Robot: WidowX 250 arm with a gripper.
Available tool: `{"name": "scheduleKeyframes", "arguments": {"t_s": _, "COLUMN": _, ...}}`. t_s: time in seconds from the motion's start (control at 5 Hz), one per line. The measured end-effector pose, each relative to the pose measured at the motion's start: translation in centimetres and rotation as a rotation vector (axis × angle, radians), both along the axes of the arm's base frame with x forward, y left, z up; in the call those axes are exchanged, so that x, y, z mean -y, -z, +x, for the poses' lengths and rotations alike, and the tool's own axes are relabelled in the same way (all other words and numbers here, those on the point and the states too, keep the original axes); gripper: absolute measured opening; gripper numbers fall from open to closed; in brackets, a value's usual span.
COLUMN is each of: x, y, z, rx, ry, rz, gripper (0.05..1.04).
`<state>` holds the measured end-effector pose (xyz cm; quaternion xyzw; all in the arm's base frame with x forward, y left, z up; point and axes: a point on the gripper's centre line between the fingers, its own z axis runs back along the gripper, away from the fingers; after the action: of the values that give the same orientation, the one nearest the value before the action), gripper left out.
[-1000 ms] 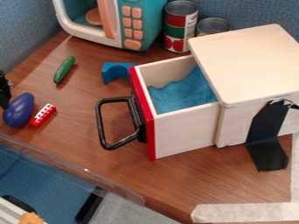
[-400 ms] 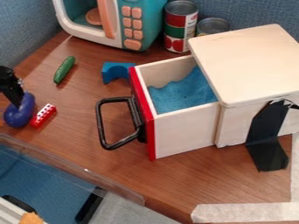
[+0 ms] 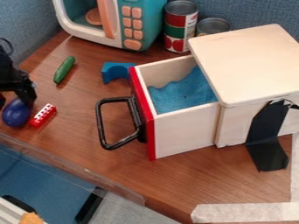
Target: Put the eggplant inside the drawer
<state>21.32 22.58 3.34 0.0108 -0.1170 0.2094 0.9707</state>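
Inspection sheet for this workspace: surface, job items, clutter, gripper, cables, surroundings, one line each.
Surface: brown table, pale tape at its lower-right part.
Job items: purple eggplant on the table, outside the drawer; drawer pulled out, blue material inside.
Clutter: green cucumber, red block with white dots, blue arched block.
Gripper: black gripper at the left edge, open at the eggplant.
Cables: thin black loop by the arm, possibly a cable.
Surroundings: toy microwave, two cans behind the drawer.

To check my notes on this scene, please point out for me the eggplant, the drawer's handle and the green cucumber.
Eggplant [image 3: 16,115]: camera view, on its rounded lower body.
Drawer's handle [image 3: 100,124]: camera view, on its outer bar.
Green cucumber [image 3: 64,70]: camera view, on its middle.
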Motion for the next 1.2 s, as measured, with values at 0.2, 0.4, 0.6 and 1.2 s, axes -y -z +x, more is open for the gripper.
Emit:
{"name": "scheduleKeyframes", "arguments": {"t_s": 0.2, "x": 0.1, "y": 0.9, "z": 0.5, "rx": -0.014, "ry": -0.011, "rz": 0.013, "gripper": 0.952}}
{"name": "scheduleKeyframes", "arguments": {"t_s": 0.4, "x": -0.1, "y": 1.5, "z": 0.5, "rx": -0.028, "ry": -0.052, "rz": 0.017, "gripper": 0.735}}
{"name": "scheduleKeyframes", "arguments": {"t_s": 0.6, "x": -0.3, "y": 1.6, "z": 0.4, "rx": -0.033, "ry": -0.075, "rz": 0.032, "gripper": 0.732}}
{"name": "scheduleKeyframes", "arguments": {"t_s": 1.2, "x": 2.4, "y": -4.1, "z": -0.9, "rx": 0.01, "ry": -0.073, "rz": -0.039, "gripper": 0.732}}
